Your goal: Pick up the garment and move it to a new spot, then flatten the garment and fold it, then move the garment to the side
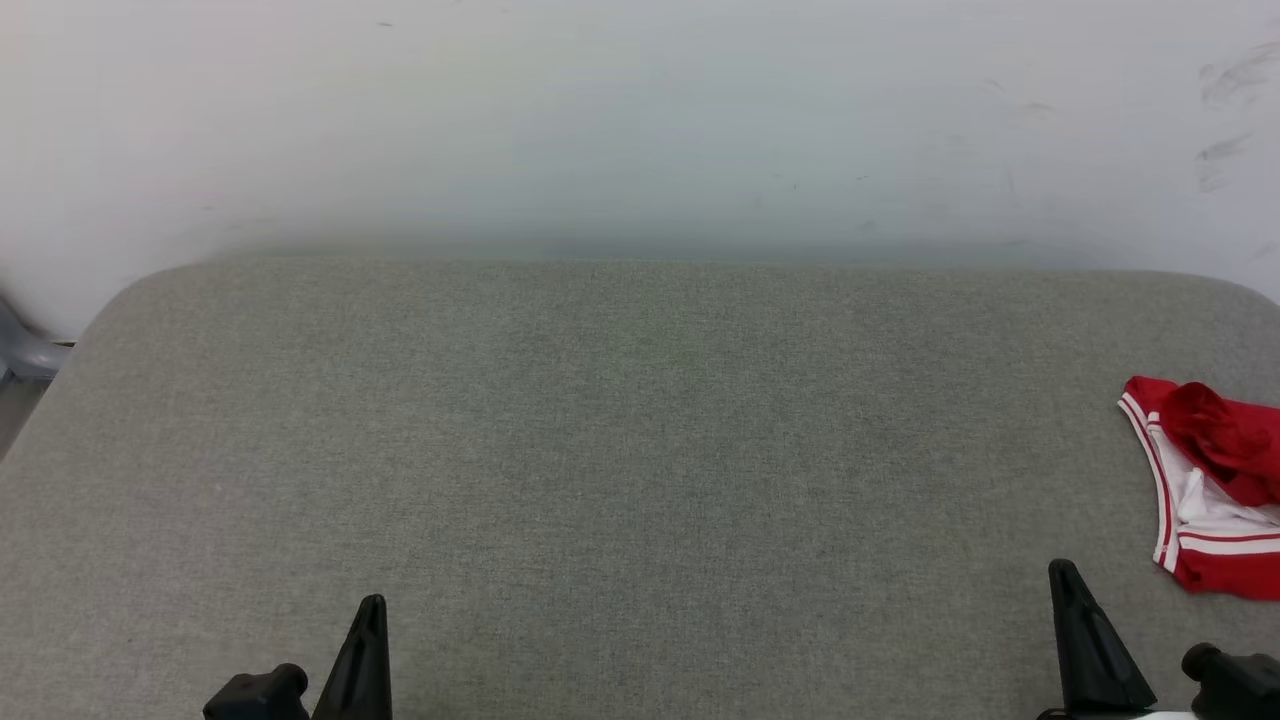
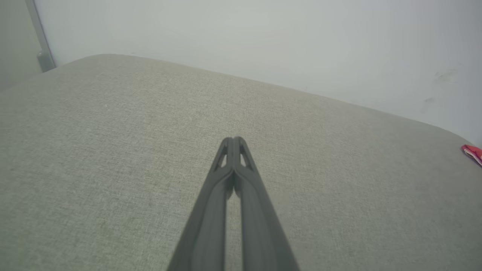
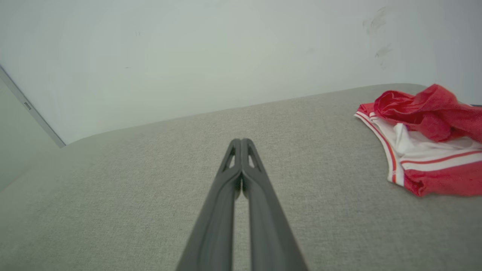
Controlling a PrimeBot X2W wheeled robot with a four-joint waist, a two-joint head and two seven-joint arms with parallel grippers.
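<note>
The garment (image 1: 1215, 480) is a crumpled red shirt with white parts and red-and-white stripe trim, lying at the right edge of the grey padded table (image 1: 620, 440). In the right wrist view the garment (image 3: 425, 139) lies bunched to the right of my fingers, apart from them. A sliver of the garment (image 2: 473, 153) shows at the far right of the left wrist view. My right gripper (image 1: 1068, 578) is shut and empty near the front edge, left of the garment. My left gripper (image 1: 372, 610) is shut and empty at the front left. Both pairs of fingers press together, seen at the left gripper (image 2: 234, 141) and the right gripper (image 3: 241, 143).
A pale wall (image 1: 640, 120) rises right behind the table's far edge. A grey chair part (image 1: 25, 350) shows beyond the table's left corner. The table's rounded corners fall away at the far left and far right.
</note>
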